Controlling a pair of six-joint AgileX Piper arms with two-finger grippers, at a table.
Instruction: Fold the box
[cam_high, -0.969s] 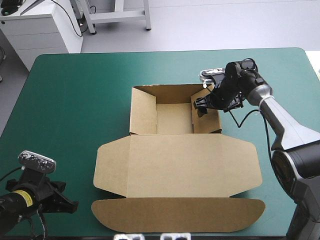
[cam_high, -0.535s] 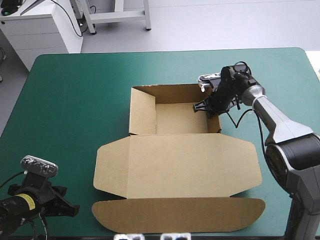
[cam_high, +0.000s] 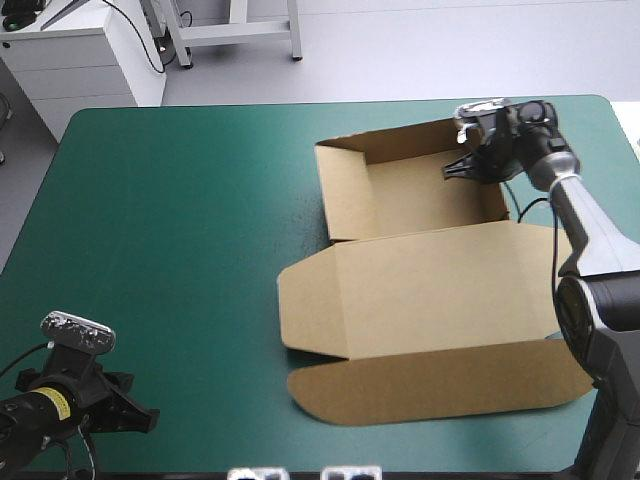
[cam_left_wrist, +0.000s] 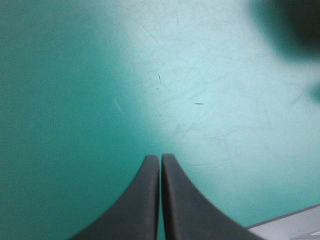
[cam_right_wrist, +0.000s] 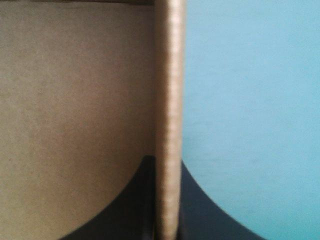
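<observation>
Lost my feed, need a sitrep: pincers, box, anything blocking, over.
Right pincer shut on box wall, far right corner. Left pincer shut, empty, over bare teal-green cover. Box an open tray, lid flat. Nothing in the way.

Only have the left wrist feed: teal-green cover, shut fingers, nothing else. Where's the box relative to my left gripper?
Observer: Well away. The high view shows the box on the right half of the table, while the left gripper sits near the near left corner.
Operator: Right arm on it?
Observer: Yes. The right gripper is shut on a wall at the box's far right corner. In the right wrist view the board's edge stands between its fingers.
Operator: Fold state?
Observer: An open tray with walls raised, toward the far edge. The lid lies flat toward the near edge.
</observation>
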